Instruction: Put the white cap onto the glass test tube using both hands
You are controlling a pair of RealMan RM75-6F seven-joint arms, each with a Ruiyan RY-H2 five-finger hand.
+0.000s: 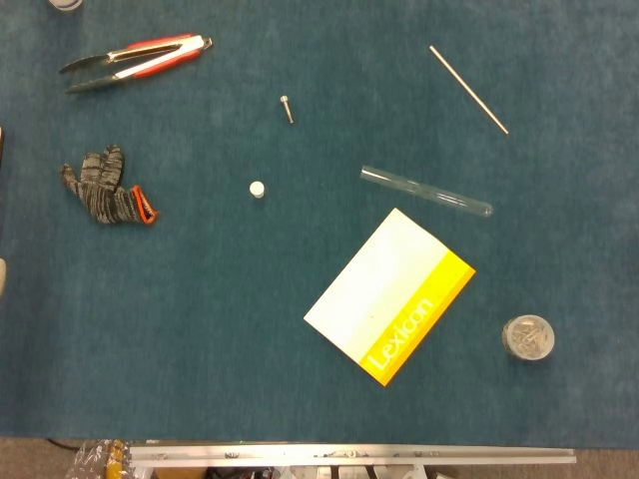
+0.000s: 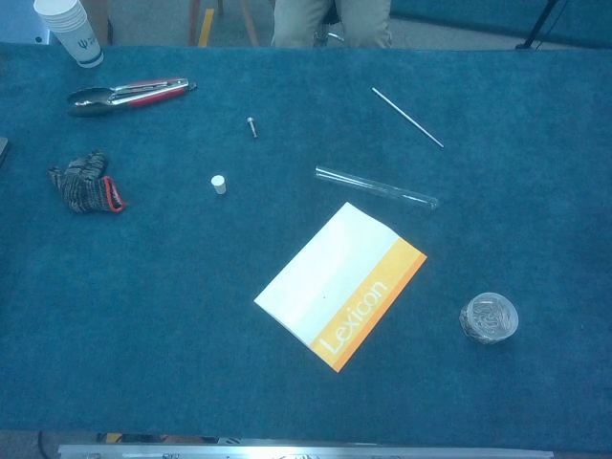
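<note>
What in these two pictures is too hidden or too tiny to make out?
- Left hand: head view, only a pale sliver at the left edge.
- Right hand: in neither view.
- Paper cup: cut off by the top edge in both views.
- Small clear container: contents too small, both views.

blue-carpeted table (image 2: pixel 143 316); pale floor (image 2: pixel 449 33) behind
</note>
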